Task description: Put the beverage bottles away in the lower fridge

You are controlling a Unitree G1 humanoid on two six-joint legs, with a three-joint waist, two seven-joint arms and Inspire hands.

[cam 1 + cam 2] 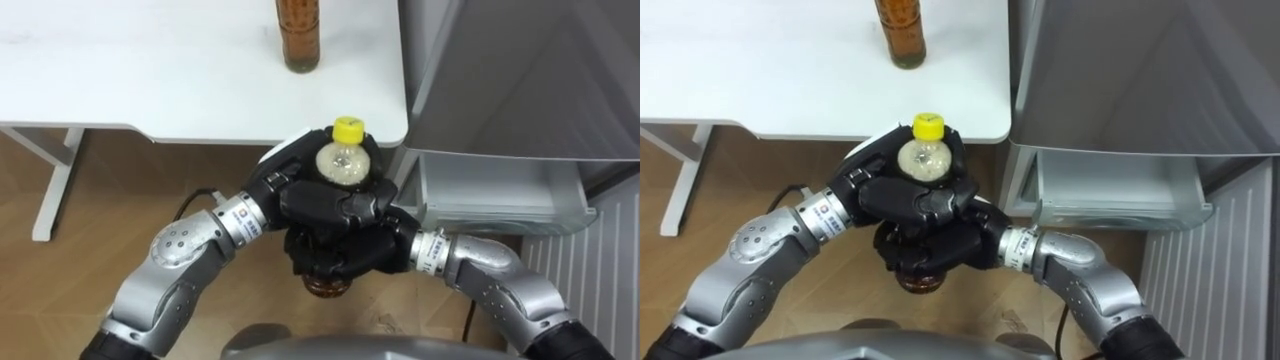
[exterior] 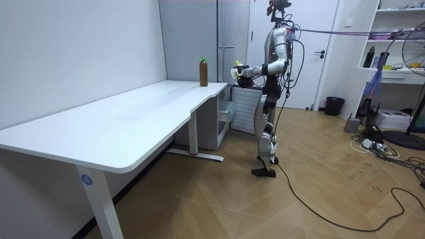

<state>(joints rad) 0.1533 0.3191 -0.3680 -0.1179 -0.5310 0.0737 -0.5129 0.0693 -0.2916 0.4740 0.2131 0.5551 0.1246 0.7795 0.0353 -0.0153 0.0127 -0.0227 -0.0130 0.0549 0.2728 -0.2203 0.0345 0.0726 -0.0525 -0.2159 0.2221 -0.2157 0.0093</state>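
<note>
Clasping clear, yellow-capped bottle (image 1: 345, 163), black fingers (image 1: 328, 205)

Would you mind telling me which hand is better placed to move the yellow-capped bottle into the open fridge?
Probably the right hand: both hands grip the yellow-capped bottle, but the open fridge compartment lies on the robot's right, beside that arm. The left hand would need to reach across.

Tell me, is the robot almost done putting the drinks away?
Not yet. The lower fridge drawer looks pulled open, with no drink visible in it. The left robot hand and right robot hand are both wrapped round a yellow-capped bottle beside the table corner. That bottle has yet to go in, and a brown bottle stands on the table.
</note>
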